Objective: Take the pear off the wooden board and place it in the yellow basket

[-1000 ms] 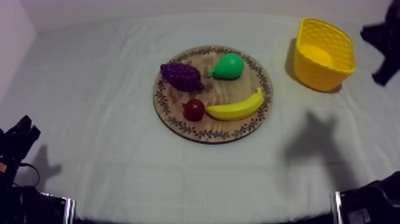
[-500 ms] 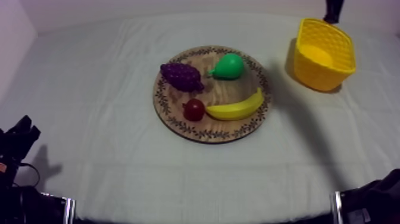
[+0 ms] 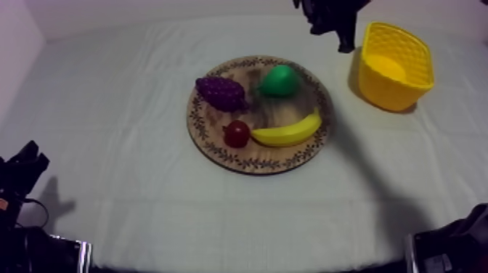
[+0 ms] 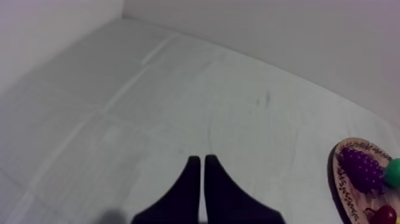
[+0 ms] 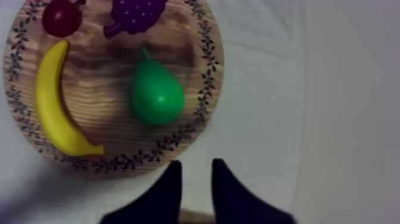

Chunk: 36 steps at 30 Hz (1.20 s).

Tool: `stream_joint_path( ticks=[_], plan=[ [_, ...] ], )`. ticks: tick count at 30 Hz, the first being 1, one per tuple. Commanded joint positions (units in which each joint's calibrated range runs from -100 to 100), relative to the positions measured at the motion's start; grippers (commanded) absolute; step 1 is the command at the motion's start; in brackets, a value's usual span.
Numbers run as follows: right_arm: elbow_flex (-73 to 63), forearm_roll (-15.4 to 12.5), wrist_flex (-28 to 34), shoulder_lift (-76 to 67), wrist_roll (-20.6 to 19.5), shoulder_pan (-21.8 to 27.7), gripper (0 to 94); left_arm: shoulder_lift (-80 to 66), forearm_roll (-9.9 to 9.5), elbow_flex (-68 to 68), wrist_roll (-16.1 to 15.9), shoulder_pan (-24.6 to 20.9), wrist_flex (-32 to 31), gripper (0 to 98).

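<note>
A green pear (image 3: 279, 80) lies on the far side of the round wooden board (image 3: 218, 149), with purple grapes (image 3: 221, 93), a small red fruit (image 3: 237, 133) and a banana (image 3: 289, 132) around it. The yellow basket (image 3: 396, 67) stands at the far right. My right arm (image 3: 330, 16) reaches in above the table's far edge, between board and basket. In the right wrist view my right gripper (image 5: 193, 179) is open just outside the board's rim (image 5: 205, 113), a short way from the pear (image 5: 156, 98). My left gripper (image 4: 200, 179) is shut over bare cloth.
The left wrist view catches the board's edge (image 4: 334, 179) with the grapes (image 4: 362, 170) off to one side. My left arm (image 3: 22, 170) rests low at the table's left front. A wall runs behind the table's far edge. The right arm's shadow lies on the cloth to the right of the board.
My right arm has swung from the far right edge, round behind the basket, to the far side between board and basket. Fruit, board, basket and left arm have not moved.
</note>
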Motion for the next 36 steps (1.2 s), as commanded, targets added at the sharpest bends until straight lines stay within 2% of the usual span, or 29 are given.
stream_joint_path(
  ticks=[1, 2, 4, 12, 23, 36],
  plan=[
    [0.2, -0.4, -1.0, 0.2, 0.3, 0.3, 52.9, 0.0, 0.01, 0.0, 0.0, 0.0, 0.0, 0.1],
    [0.1, -0.7, -0.8, 0.3, 1.0, 0.5, 64.2, 0.0, 0.01, 0.0, 0.0, 0.0, 0.0, 0.1],
    [-0.2, -1.8, -0.4, 0.5, 2.5, 1.2, 75.0, 0.0, 0.01, 0.0, 0.0, 0.0, 0.0, 0.1],
    [-1.7, -3.7, 3.2, 0.1, 4.5, 2.3, 82.5, 0.0, 0.01, 0.0, 0.0, 0.0, 0.0, 0.1],
    [2.6, -4.3, 1.8, 0.2, 4.6, 0.8, 77.4, 0.0, 0.01, 0.0, 0.0, 0.0, 0.0, 0.1],
    [-3.1, -2.5, 2.2, 10.3, 1.8, -1.9, 75.9, 0.0, 0.01, 0.0, 0.0, 0.0, 0.0, 0.1]
  ],
)
